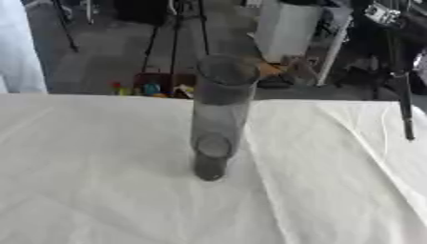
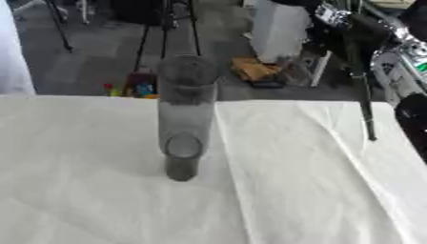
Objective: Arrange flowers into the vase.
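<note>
One tall smoky glass vase (image 1: 218, 114), upright at table centre on white cloth (image 1: 92, 167), no stems visible inside. No flowers in view. The right robot hand shows at the right edge and the left is out of view; their state cannot be told. Arranging apparently not yet begun.

The vase (image 1: 218, 116) stands upright on the table (image 1: 92, 171), near the middle and a little toward the far edge. A cloth (image 1: 333, 190) covers the table, with a crease running from just right of the vase toward the near edge. At the right, a thin rod (image 2: 364, 112) hangs down over the table's far right part. Beyond the far edge, on the floor (image 1: 108, 57), small objects (image 1: 142, 88) sit behind and left of the vase, and a tripod (image 1: 175, 33) stands further back.
</note>
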